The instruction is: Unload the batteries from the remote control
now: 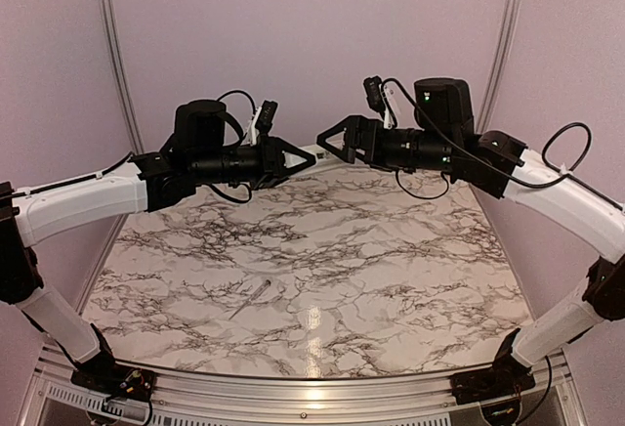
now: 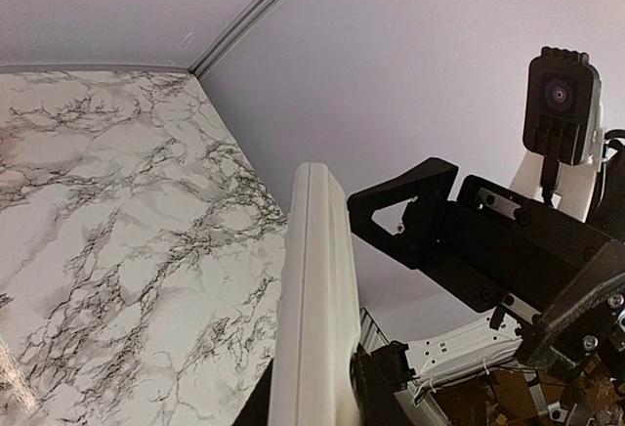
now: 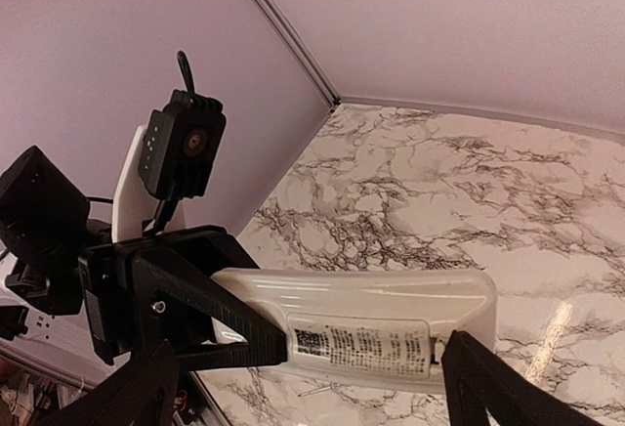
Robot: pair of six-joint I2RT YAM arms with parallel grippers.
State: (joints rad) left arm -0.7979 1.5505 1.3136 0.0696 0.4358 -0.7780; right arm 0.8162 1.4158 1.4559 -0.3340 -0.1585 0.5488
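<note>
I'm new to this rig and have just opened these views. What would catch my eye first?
The two arms meet in mid-air over the far side of the marble table. The left gripper holds a white remote by one end, and the right gripper faces it, jaws wide open. Below them, a thin pale stick lies near the table's front.

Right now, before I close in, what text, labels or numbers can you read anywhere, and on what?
Label on the remote control: several rows of dark print, too small and blurred to read.
Nothing else: no other word, brand, number or sign shows in any view.
</note>
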